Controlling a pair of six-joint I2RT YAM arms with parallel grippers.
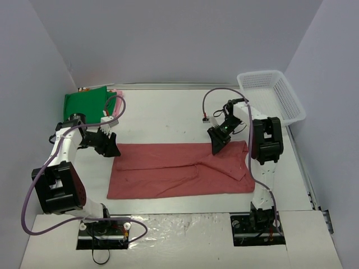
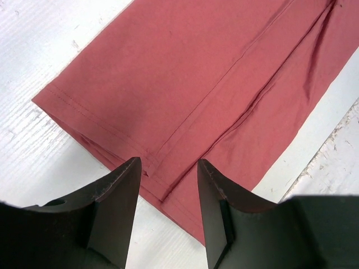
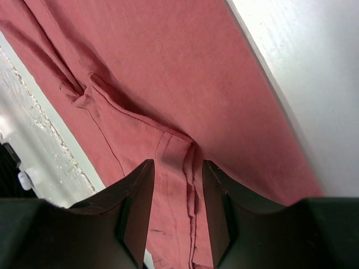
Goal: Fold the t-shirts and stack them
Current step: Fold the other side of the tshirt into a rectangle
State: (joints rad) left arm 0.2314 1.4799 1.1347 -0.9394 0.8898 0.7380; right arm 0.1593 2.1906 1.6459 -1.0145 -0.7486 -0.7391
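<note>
The white table (image 1: 168, 112) carries everything. The dusty-red t-shirt (image 1: 179, 171) lies flat across the middle of it, between my two arms, as a long band with a fold line that runs along its length. The white mesh basket (image 1: 295, 109) stands at the far right corner, well apart from the shirt. The green t-shirt (image 1: 84, 102) lies folded at the far left corner. My left claw (image 2: 168, 165) is at the far left corner of the red shirt. Its fingers stand apart, the stitched hem is seen in the gap below them, and they hold nothing. My right claw (image 3: 178, 165) is at the far edge of the red shirt near its right end, and its fingers are closing on a raised ridge of the red cloth. A pale pink edge (image 1: 118, 92) shows just behind the green shirt
</note>
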